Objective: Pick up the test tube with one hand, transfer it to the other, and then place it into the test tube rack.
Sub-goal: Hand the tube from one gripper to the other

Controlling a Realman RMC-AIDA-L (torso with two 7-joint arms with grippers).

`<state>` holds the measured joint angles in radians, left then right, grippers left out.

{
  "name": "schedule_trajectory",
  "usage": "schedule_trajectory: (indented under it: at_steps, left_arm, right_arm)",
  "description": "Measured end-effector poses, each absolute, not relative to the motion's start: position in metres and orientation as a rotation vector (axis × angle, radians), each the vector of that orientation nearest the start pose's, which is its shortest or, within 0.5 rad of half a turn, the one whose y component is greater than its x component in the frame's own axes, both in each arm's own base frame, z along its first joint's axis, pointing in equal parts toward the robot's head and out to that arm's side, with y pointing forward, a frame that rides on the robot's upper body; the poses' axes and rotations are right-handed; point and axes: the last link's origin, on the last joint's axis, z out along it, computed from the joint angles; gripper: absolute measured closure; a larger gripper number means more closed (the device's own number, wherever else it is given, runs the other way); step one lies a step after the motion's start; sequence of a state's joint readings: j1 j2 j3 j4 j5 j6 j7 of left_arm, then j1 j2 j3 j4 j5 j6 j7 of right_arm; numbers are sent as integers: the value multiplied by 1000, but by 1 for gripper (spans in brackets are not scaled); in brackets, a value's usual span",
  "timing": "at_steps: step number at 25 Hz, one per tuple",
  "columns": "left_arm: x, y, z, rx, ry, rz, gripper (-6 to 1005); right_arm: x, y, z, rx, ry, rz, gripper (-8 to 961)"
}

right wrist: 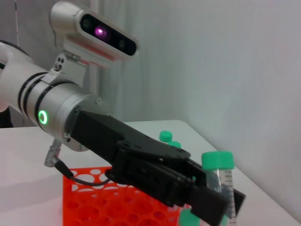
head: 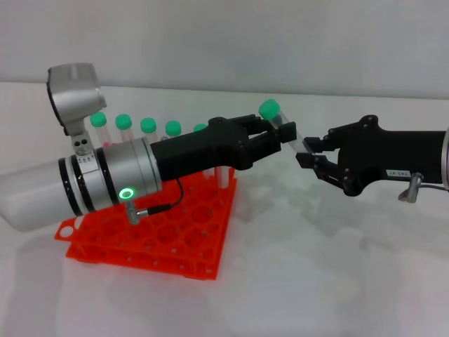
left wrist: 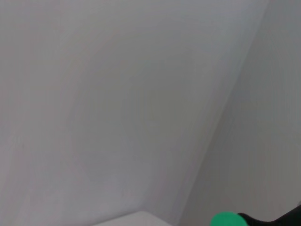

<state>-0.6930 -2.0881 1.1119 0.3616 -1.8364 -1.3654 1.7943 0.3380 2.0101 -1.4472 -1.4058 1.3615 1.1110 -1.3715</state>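
On the left, the orange rack (head: 161, 235) sits on the bench with a row of capped tubes standing along its far side. Above its far corner the left claw (head: 280, 133) is clamped on the test tube (head: 275, 116), held upright so the other claw can take it. The right claw (head: 306, 151) hangs just beside it, fingers spread at its lower end, so the handover looks unfinished.

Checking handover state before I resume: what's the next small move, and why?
Probably move the right end effector in around the test tube's lower end. The left one is shut on the test tube, held roughly upright with the green cap on top, while the right end effector has its open fingers at the tube's lower end. So the transfer still looks in progress and placement comes after.
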Motion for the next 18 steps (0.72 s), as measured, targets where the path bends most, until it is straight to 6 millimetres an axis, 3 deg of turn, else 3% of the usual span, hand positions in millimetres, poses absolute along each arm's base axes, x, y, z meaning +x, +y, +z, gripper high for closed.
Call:
schedule_trajectory:
  at_steps: [6, 12, 18]
  left_arm:
    - [-181, 364, -49, -2576, -705, -1201, 603]
    - [-181, 364, -49, -2573, -707, -1203, 776]
    - [-181, 363, -49, -2578, -706, -1209, 780]
  right_arm:
    - [150, 350, 18, -2641, 146, 435, 754]
    - [152, 348, 18, -2644, 97, 424, 754]
    - [154, 342, 13, -2687, 24, 407, 753]
